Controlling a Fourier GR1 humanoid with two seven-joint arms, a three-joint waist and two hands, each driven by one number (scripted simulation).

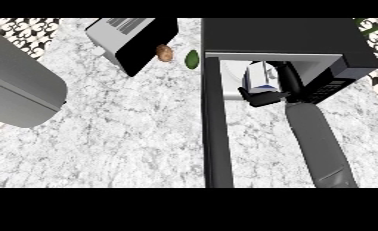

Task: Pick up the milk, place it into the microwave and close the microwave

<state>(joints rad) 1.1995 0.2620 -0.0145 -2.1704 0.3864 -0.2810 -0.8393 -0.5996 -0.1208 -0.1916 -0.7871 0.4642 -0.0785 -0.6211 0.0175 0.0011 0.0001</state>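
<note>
Right hand (267,97) clasps milk (258,75) at microwave (280,35) mouth; carton likely light, stiff, tippy, so mid-body side grip suits.

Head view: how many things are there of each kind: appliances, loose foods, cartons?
Appliances: 2, the microwave and the toaster
Loose foods: 2, a brown item and a green item
Cartons: 1, the milk, held by the right hand
Total: 5

Bright, even light washed the pale counter (133,135) left of the fingers (255,96) of the right hand (277,97). The milk (258,76) between them and the microwave (295,35) cavity beyond looked white, its casing dark.
</note>
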